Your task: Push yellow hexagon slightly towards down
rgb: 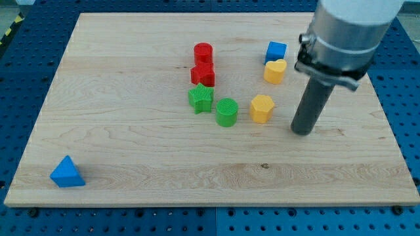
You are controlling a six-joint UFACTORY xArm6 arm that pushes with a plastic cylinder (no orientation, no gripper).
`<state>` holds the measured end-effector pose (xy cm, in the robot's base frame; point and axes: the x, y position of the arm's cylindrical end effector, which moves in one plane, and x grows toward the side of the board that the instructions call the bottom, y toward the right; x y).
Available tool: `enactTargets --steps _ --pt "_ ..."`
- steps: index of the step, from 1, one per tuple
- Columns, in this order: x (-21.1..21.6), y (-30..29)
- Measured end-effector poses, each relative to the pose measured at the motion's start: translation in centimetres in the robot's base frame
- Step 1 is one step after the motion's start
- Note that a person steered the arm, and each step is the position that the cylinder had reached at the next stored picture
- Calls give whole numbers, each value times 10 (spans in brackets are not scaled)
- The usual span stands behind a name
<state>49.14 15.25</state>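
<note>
The yellow hexagon sits on the wooden board right of centre. My tip rests on the board to the right of the hexagon and a little lower, with a gap between them. The dark rod rises from the tip to a grey cylinder at the view's top right.
A green cylinder is just left of the hexagon, with a green star beside it. A red star and a red cylinder stand above. A yellow heart and a blue cube are above the hexagon. A blue triangle lies bottom left.
</note>
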Motion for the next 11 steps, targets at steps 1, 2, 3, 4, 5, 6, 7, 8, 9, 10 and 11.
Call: enactTargets --steps 1,2,3,4,5,6,7,8,9,10,11 --pt "-48 6" --pt "-71 -15" --pt "-75 -63" --pt "-75 -72" --pt "-66 -72" --pt "-52 -72" --pt "-33 -72" --pt "-6 -72" --pt "18 -72" --pt "16 -72" --pt "3 -36"
